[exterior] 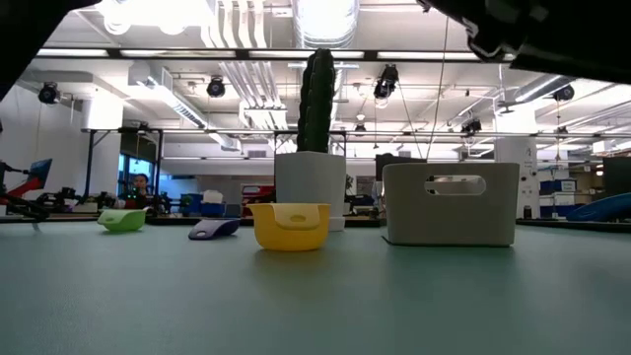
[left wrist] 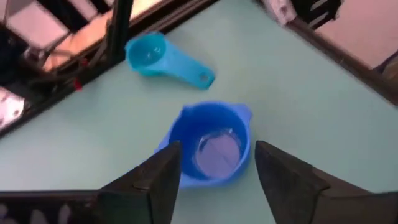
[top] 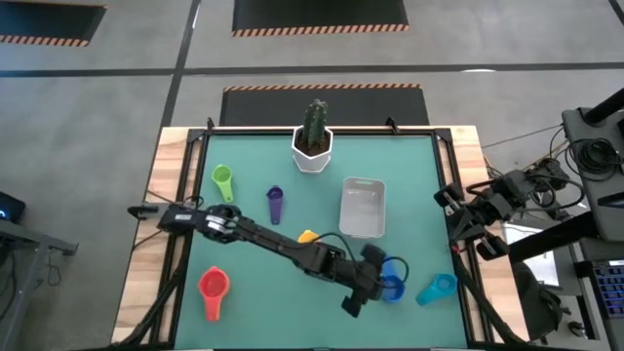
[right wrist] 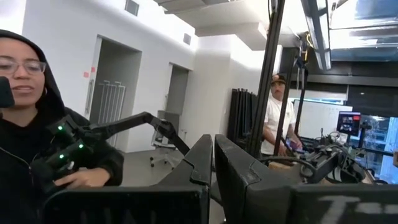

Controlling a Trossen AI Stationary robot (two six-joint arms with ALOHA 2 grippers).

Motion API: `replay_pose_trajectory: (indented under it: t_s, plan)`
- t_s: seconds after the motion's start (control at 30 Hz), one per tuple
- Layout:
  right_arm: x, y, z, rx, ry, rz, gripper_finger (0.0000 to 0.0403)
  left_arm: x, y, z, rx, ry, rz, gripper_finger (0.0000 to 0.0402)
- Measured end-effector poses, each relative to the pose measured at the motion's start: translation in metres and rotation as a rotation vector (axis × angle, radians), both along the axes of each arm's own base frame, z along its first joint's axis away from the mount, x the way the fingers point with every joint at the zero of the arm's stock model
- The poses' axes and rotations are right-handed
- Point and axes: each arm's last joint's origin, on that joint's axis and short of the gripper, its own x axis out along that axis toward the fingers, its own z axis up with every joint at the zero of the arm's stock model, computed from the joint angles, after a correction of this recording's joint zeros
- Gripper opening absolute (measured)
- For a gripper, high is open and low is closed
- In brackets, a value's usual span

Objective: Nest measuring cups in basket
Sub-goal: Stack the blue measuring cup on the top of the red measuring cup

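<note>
The left gripper (top: 375,283) reaches far across the green table (top: 263,302) toward the near right part; its two dark fingers (left wrist: 163,171) are spread apart, with the blue cup (left wrist: 210,144) showing between them in the picture, on the table; I cannot tell how near the fingers are to the cup or if they touch it. The teal cup (left wrist: 163,57) lies a little way past the blue cup, near the right edge of the table, with its handle pointing off to one side.

The basket (top: 363,207) stands in the middle right of the table, just behind the left gripper; in the low view it shows as a pale box with a slot handle (exterior: 451,203). The yellow cup (exterior: 289,225) sits beside the arm, left of the basket. The purple cup (top: 275,204) lies farther left, and the green cup (top: 222,179) is near the back left. The red cup (top: 213,288) is at the front left, well apart from the rest. The cactus pot (top: 312,148) stands at the back, behind the basket.

The right gripper (right wrist: 212,163) waits off the right side of the table; its fingers are pressed close together and hold nothing. Beyond it, two people show in the room.
</note>
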Motion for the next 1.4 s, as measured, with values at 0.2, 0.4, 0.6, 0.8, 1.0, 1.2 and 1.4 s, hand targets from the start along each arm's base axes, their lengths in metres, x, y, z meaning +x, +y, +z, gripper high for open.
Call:
replay_pose_trajectory:
  t_s: [0.2,0.4,0.6,0.8,1.0,1.2,1.4]
  plan:
    - [0.0,0.0,0.0,0.0,0.0,0.0,0.0009,0.001,0.006,-0.016,-0.058,-0.02,-0.06,0.0195]
    - [0.0,0.0,0.0,-0.003,-0.002,-0.001,0.0009,0.004,0.015,-0.025,-0.117,-0.059,-0.086,0.0186]
    - [0.0,0.0,0.0,-0.003,-0.002,-0.001,0.0009,0.005,0.022,-0.035,-0.151,-0.091,-0.108,0.0174]
    - [0.0,0.0,0.0,-0.008,-0.004,-0.004,0.0009,0.005,0.023,-0.036,-0.158,-0.098,-0.11,0.0167]
    - [0.0,0.0,0.0,-0.009,-0.005,-0.004,0.0009,0.008,0.023,-0.047,-0.168,-0.106,-0.128,0.0166]
    - [0.0,0.0,-0.001,-0.01,-0.001,-0.004,0.0009,0.011,0.025,-0.048,-0.147,-0.109,-0.136,0.0166]
    - [0.001,0.0,-0.001,-0.01,0.002,-0.005,0.0009,0.011,0.026,-0.053,-0.144,-0.091,-0.134,0.0166]
